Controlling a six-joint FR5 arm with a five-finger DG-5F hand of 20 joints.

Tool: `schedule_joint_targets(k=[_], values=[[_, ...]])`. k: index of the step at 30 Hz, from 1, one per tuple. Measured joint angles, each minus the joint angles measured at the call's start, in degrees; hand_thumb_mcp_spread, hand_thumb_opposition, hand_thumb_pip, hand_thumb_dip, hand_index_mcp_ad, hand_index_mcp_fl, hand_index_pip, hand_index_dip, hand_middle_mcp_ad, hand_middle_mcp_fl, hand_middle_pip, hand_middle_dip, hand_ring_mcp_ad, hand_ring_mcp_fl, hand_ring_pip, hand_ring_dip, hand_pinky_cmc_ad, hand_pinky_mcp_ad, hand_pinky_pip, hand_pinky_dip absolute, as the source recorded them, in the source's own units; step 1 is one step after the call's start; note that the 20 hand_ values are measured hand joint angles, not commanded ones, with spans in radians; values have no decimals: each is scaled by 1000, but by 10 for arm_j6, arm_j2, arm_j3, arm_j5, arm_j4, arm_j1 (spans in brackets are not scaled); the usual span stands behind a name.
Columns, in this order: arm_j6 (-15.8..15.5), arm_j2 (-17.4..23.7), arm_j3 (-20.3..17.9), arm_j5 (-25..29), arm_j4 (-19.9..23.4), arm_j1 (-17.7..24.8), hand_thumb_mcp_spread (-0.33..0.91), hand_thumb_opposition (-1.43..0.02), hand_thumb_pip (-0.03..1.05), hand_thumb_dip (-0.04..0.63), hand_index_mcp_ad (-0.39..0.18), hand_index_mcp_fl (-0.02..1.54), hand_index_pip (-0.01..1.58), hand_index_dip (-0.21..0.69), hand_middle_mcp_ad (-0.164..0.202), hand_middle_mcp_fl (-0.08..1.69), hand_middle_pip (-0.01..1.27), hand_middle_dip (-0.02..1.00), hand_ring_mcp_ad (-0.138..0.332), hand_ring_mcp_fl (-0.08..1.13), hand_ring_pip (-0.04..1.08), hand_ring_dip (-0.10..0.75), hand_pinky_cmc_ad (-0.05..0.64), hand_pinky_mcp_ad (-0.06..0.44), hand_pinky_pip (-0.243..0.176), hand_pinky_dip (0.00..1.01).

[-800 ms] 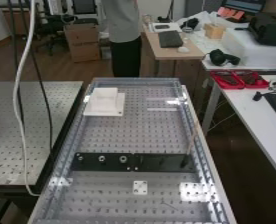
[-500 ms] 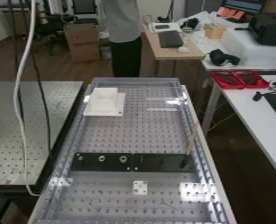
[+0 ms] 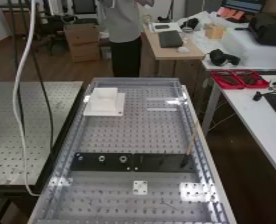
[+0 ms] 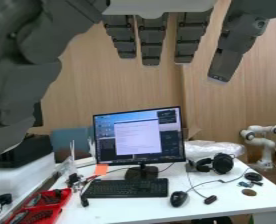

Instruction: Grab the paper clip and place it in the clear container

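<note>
high view, left to right on the worktop [image 3: 122,135]: white block [image 3: 103,102], black strip [image 3: 148,162], slender stick [image 3: 190,143]; i cannot tell where the paper clip is; in the wrist view the fingers [image 4: 152,40] hang straight, wide; best locate it first, then pinch gently
</note>
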Motion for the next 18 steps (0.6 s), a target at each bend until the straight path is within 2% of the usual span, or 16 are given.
schedule_joint_targets(k=[4, 16, 18], values=[[2, 0, -6, 0, 4, -1, 229, -684, 401, 66, 19, 24, 84, 99, 75, 2, 140, 182, 159, 0, 94, 113, 346, 311, -91, 581], [8, 0, -30, 10, 22, -7, 223, -693, 401, 68, 23, 24, 84, 101, 75, 2, 141, 183, 159, 0, 103, 124, 363, 314, -91, 592], [10, 0, -34, 12, 25, -8, 225, -693, 431, 65, 23, 24, 84, 101, 75, 0, 141, 180, 159, 0, 103, 124, 363, 312, -94, 592]])
